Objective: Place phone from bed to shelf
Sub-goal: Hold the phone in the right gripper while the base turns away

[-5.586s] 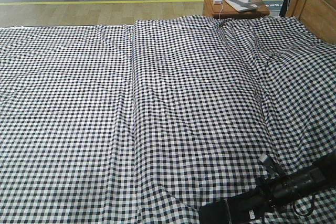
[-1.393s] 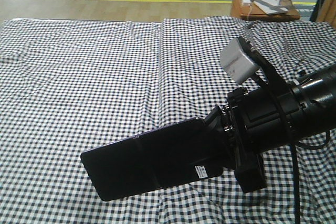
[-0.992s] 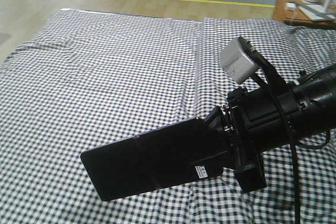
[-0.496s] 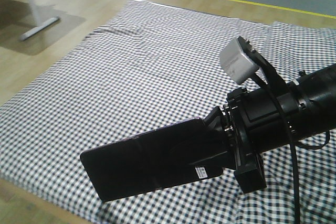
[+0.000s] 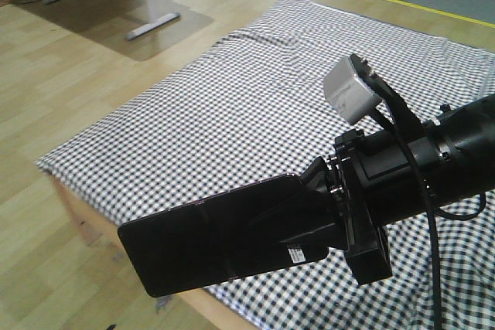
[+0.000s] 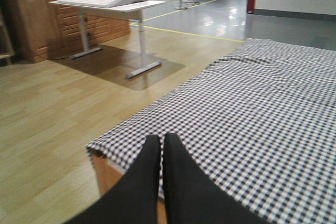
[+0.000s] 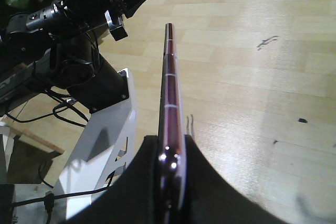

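Observation:
The phone (image 5: 158, 253), a slim glossy black slab with a small white sticker, is held flat in the air, clamped between the fingers of my right gripper (image 5: 224, 237). It hangs over the near corner of the bed (image 5: 255, 98) with its black-and-white check sheet. In the right wrist view the phone (image 7: 170, 77) shows edge-on with a pinkish rim, and the right gripper (image 7: 170, 142) is shut on its lower end above wooden floor. My left gripper (image 6: 160, 138) is shut with nothing in it, above the bed's corner (image 6: 252, 108). A bit of the shelf is in view at the left edge of the left wrist view.
A white desk (image 6: 107, 1) on metal legs (image 5: 153, 25) stands on the wooden floor left of the bed, with brown wooden cabinets (image 6: 37, 14) behind it. The bed's wooden side (image 5: 73, 202) shows below the sheet. The robot's white base (image 7: 100, 145) and other arm (image 7: 79, 14) are close by.
The view has swung left: the bed slid right and floor and desk legs came into sight. The right gripper still holds the phone in the same pose.

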Available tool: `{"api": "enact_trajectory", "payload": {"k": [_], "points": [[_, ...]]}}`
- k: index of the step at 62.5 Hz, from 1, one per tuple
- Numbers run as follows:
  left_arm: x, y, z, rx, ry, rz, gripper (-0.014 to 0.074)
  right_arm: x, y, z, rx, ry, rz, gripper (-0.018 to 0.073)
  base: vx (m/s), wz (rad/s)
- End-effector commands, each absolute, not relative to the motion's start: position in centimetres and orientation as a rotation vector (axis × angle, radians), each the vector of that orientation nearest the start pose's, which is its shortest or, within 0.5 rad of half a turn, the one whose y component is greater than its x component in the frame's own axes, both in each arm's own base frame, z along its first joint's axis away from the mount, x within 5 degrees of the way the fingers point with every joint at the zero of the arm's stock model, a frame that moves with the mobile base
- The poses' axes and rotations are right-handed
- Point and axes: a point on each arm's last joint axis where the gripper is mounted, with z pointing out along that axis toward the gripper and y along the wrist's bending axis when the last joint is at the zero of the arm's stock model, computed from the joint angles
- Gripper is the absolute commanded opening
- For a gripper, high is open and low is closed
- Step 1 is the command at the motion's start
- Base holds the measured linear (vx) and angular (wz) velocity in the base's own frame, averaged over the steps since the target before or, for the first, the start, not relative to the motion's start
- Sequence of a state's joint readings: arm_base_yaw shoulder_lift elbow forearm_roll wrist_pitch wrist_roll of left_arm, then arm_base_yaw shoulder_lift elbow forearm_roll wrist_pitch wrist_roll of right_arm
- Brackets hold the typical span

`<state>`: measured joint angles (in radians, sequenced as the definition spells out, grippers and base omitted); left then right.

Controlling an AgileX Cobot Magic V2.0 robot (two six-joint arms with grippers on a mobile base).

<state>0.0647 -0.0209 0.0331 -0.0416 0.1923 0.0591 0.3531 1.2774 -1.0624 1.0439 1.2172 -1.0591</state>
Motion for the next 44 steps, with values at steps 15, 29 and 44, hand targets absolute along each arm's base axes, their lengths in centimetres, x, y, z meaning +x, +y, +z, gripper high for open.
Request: {"api": "enact_trajectory", "payload": {"k": [15,29,44], "points": [[5.58,0.29,19.07,-0.039,1.613,0.05,0.0001,18.05,15.08,36.75,-1.274,1.893,1.258,-0.0002,-0.11,0.42],[5.58,0.29,19.07,-0.039,1.613,0.05,0.0001,18.05,15.08,36.75,-1.274,1.893,1.258,-0.0002,-0.11,0.43],[5.58,0.29,19.07,-0.039,1.613,0.05,0.0001,18.05,15.08,36.75,-1.274,1.893,1.258,-0.0002,-0.13,0.49]]}}
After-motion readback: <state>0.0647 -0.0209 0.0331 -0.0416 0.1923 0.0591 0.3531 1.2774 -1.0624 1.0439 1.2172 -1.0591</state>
